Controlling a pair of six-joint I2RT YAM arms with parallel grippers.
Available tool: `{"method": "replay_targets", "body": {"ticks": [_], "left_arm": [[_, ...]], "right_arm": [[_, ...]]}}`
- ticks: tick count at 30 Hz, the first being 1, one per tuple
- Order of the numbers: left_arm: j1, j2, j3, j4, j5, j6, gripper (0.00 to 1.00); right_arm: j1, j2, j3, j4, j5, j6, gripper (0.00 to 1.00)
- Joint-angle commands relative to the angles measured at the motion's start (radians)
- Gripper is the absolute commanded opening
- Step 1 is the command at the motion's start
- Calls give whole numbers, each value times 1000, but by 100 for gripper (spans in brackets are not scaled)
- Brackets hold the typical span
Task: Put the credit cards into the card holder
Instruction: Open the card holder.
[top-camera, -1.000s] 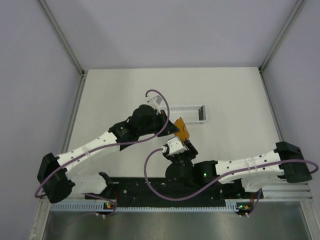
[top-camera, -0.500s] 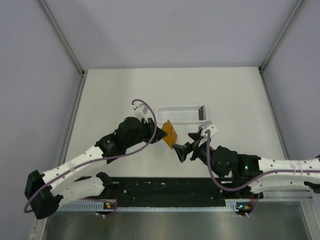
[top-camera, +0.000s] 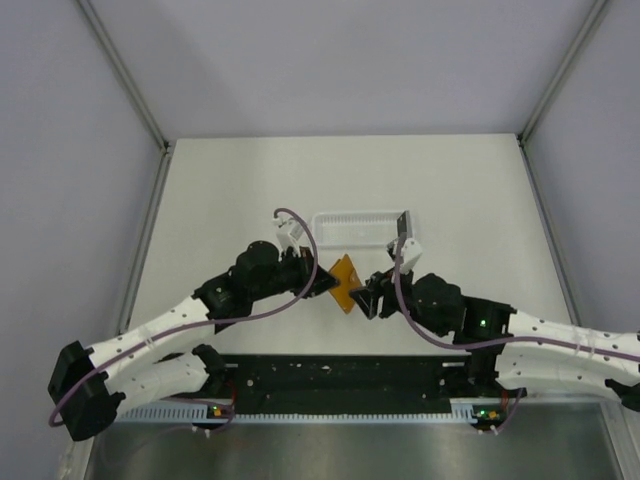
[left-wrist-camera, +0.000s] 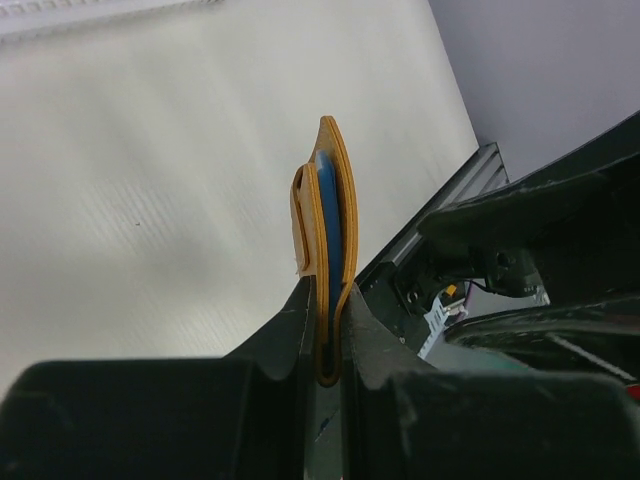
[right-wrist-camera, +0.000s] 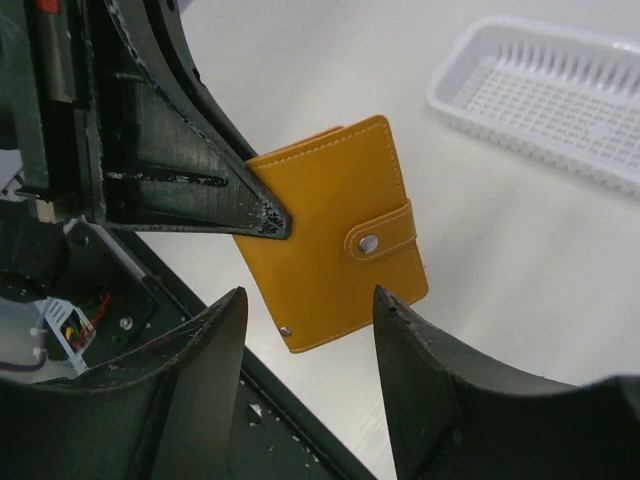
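The card holder (top-camera: 345, 283) is an orange folded wallet with a snap tab, held in the air above the table. My left gripper (top-camera: 322, 281) is shut on its folded edge. In the left wrist view the card holder (left-wrist-camera: 326, 200) stands edge-on between the jaws, with a blue layer inside it. My right gripper (top-camera: 375, 297) is open just to its right. In the right wrist view the right gripper (right-wrist-camera: 310, 295) has the card holder (right-wrist-camera: 335, 235) just ahead of its spread fingers, without touching. No credit cards can be made out as such.
A long white slotted tray (top-camera: 358, 228) lies on the table behind the grippers, with a small dark piece (top-camera: 403, 225) at its right end that I cannot identify. The tray (right-wrist-camera: 560, 100) also shows at the upper right of the right wrist view. A black rail (top-camera: 340, 375) runs along the near edge.
The left gripper carried the holder left and nearer. The right arm swung out to the right, and its gripper turned to face the holder from that side, its jaws widening, then narrowing.
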Motion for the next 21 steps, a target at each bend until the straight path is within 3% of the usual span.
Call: {"method": "replay_targets", "body": {"ticks": [1, 21], "left_arm": [[5, 43, 34, 54, 58, -15, 0], [3, 70, 51, 54, 109, -12, 0]], "right_arm": [[-7, 86, 42, 6, -72, 61, 52], [-9, 212, 42, -109, 253, 198, 53]]}}
